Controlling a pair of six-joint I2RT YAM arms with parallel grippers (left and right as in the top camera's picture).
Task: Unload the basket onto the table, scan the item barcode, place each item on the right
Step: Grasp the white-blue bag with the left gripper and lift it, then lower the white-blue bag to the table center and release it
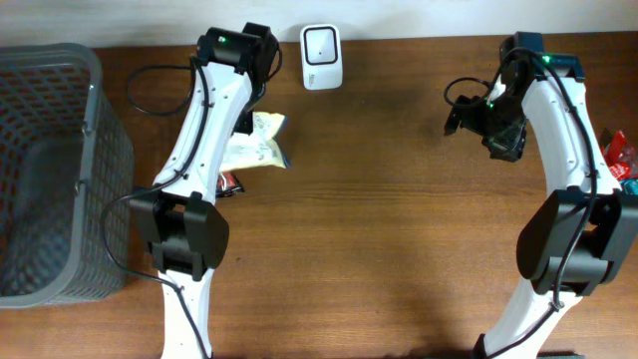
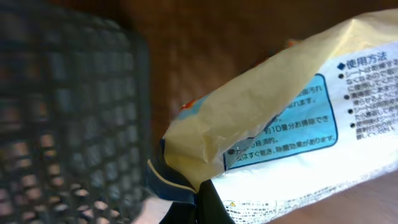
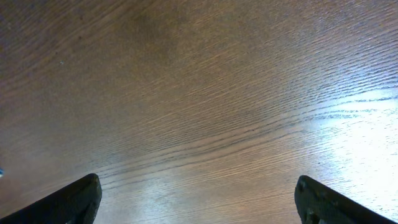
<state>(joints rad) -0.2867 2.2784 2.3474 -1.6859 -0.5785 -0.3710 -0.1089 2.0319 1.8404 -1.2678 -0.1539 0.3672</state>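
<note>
The left gripper (image 1: 249, 118) is hanging over the back part of the brown wooden table (image 1: 379, 219), and its fingers are pressing together on the edge of the packet (image 1: 257, 140). In the view from above, the packet is showing just beside the white left arm (image 1: 204, 130), between the grey basket (image 1: 60, 90) and the white scanner (image 1: 321, 43). The scanner is standing at the far edge of the table, near the packet but not touching it. The packet is lifted off the table. In the left wrist view, the packet (image 2: 292, 112) is filling most of the picture, and it is looking pale yellow and white, with a blue box and tiny black writing on it. One black finger (image 2: 214, 208) is poking up at the bottom, right where the packet's corner is ending. The basket (image 2: 68, 112) is looking dark and blurry on the left side there. A small red and dark thing (image 1: 229, 182) is lying near the packet, partly under the left arm. The right gripper (image 1: 485, 125) is hanging over the right side of the table, well apart from the packet and the scanner. In the right wrist view, the right gripper (image 3: 199, 205) is holding its two fingers wide apart over bare wood, and nothing is sitting between them. Something red (image 1: 620, 155) is peeking out at the right edge, just behind the right arm (image 1: 568, 130)
</note>
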